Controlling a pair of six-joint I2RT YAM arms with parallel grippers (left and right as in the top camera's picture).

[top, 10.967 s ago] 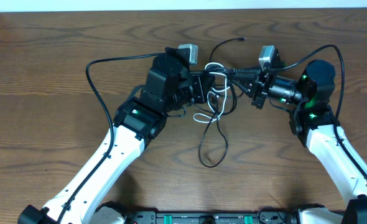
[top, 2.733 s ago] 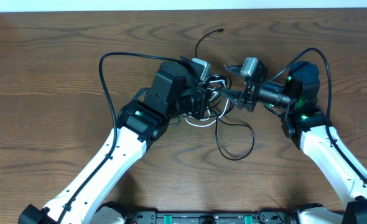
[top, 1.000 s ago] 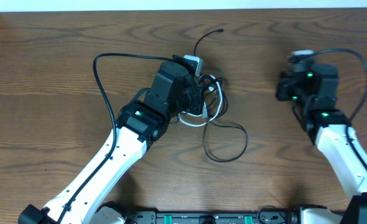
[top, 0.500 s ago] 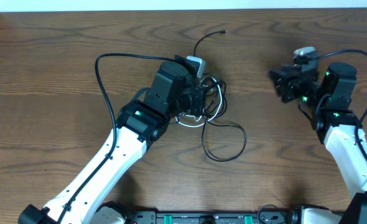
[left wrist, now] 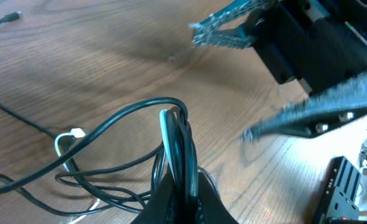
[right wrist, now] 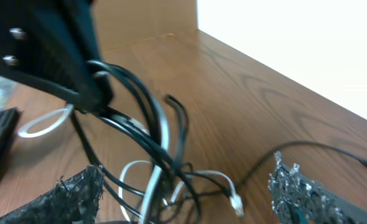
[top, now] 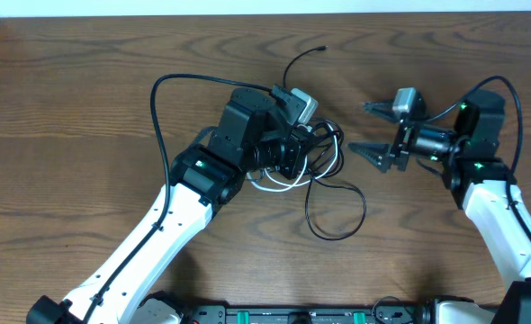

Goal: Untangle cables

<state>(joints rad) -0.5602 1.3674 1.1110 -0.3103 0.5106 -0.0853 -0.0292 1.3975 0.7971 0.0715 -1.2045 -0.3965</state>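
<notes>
High above the brown wood-grain surface (top: 58,108), the left pincer (top: 292,151) is closed on the tangle of thin black cords and one white cord (top: 324,160) near the middle. In the left wrist view the strands rise in a tight loop from its pinched fingers (left wrist: 168,200). One black loop (top: 337,220) trails toward the near edge and a black strand with a small plug (top: 322,49) runs toward the far edge. Just right of the tangle, the right pincer (top: 361,128) stands wide open, holding nothing, its jaws pointing left at the cords.
</notes>
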